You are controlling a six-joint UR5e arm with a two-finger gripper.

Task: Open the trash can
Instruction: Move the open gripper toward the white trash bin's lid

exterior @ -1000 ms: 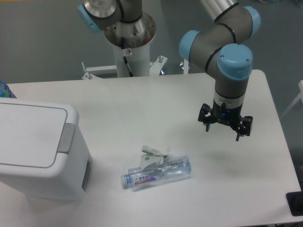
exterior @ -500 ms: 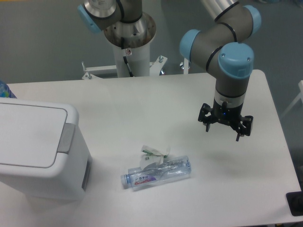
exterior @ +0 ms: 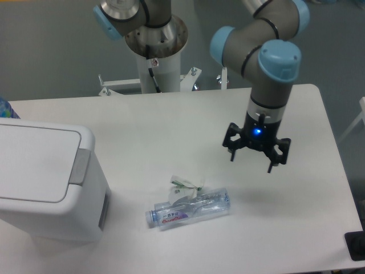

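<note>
Place: robotics lab
Evidence: UR5e arm point(exterior: 268, 51) on a pedestal point(exterior: 157, 51), plain white table point(exterior: 171, 125), grey floor point(exterior: 51, 51)

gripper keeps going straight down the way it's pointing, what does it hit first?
Most likely bare table. The gripper points down, open, right of the crushed bottle and far from the trash can. Depth is uncertain from one view.

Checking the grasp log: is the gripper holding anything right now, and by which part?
Nothing is held. The gripper hangs open above the table, apart from the trash can and the bottle.
</note>
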